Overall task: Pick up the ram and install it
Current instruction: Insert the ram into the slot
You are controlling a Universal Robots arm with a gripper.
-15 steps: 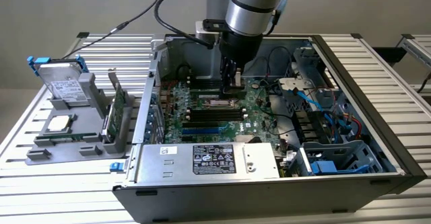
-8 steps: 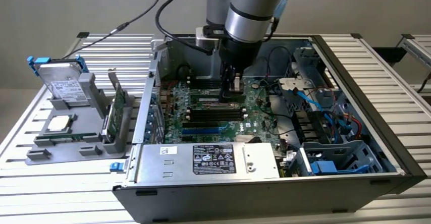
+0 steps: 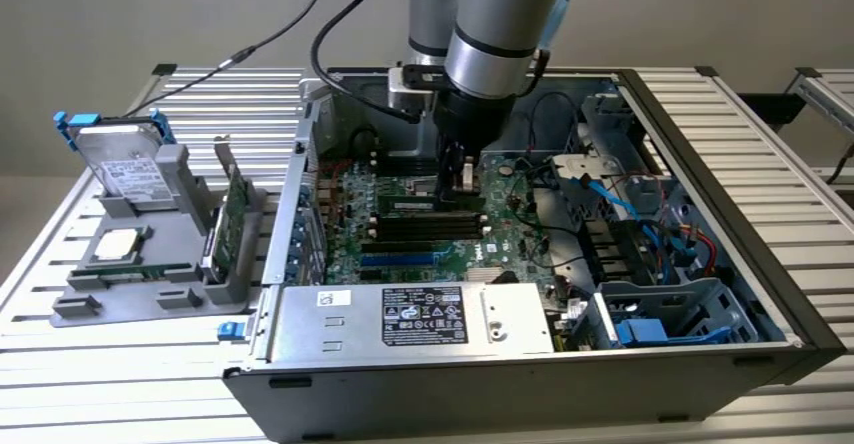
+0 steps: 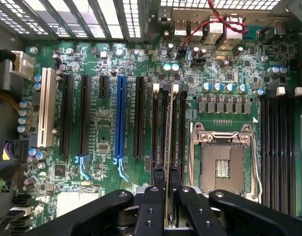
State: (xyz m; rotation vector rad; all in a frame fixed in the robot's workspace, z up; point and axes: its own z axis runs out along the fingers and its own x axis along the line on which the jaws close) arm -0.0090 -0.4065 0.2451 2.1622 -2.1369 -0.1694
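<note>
The ram (image 4: 166,123) is held upright by the gripper (image 4: 166,173), closed tight on its thin sides, right over the black slots (image 4: 155,128) of the green motherboard (image 4: 106,123).

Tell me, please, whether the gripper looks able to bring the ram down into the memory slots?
Probably yes. The gripper is shut on the ram, held edge-on in line with the memory slots beside the empty CPU socket. No cable or card appears to lie across them.
</note>
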